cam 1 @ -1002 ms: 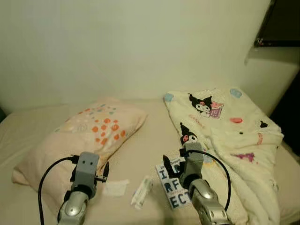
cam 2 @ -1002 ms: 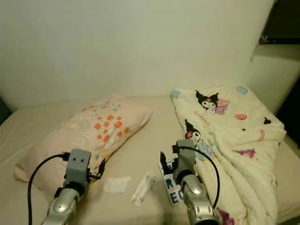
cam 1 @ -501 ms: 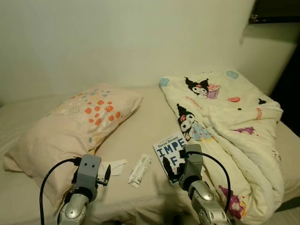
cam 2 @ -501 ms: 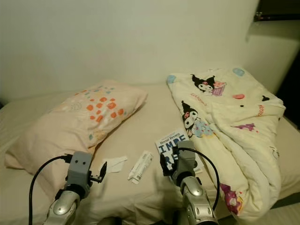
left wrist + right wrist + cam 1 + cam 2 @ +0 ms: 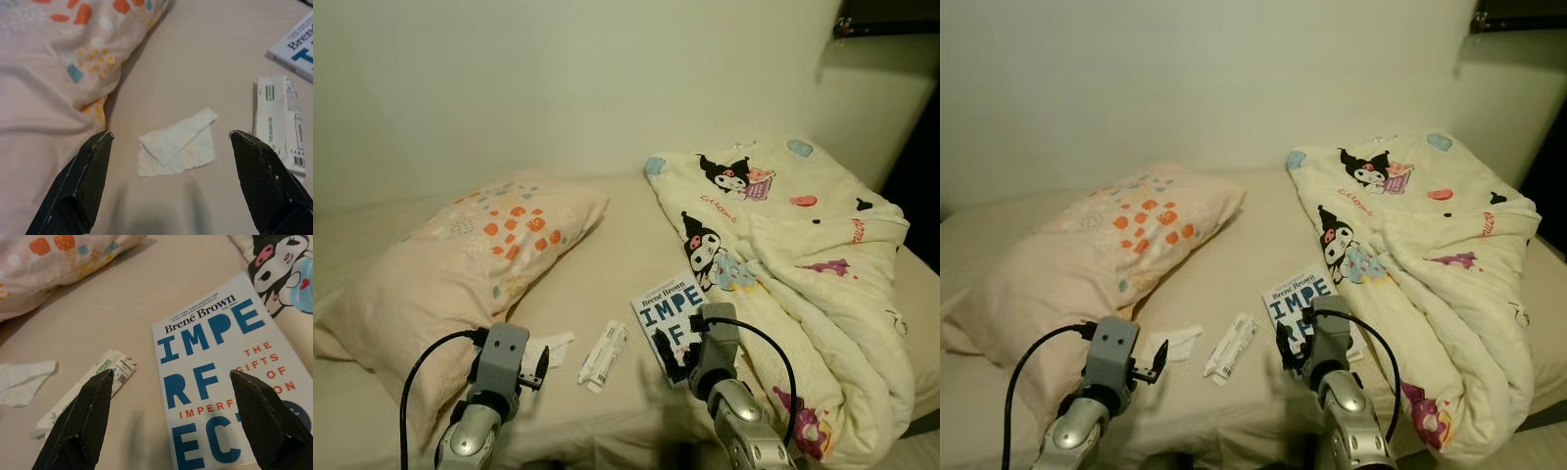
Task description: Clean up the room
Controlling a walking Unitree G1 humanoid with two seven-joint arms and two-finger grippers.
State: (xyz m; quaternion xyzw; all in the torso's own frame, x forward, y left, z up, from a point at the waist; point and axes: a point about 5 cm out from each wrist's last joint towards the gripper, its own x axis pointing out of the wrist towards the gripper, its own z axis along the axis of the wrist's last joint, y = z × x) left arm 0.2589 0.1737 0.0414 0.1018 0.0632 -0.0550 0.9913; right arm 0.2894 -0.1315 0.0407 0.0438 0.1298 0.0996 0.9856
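Observation:
On the beige bed (image 5: 607,255) lie a crumpled white tissue (image 5: 177,142), a white flattened carton (image 5: 603,354) and a white book (image 5: 222,377) with blue letters. My left gripper (image 5: 168,181) hovers open just short of the tissue. My right gripper (image 5: 168,418) hangs open over the book's near edge, with the carton (image 5: 85,391) off to one side. Both grippers, left (image 5: 540,366) and right (image 5: 664,349), are empty.
A peach pillow (image 5: 460,255) with orange dots lies on the bed's left half. A cream cartoon-print blanket (image 5: 803,255) is heaped on the right and spills over the bed's edge. A pale wall stands behind the bed, with a dark shelf (image 5: 886,24) at upper right.
The camera has tilted down and shifted, so the whole bed now sits higher and nearer. Both arms have moved down with open fingers.

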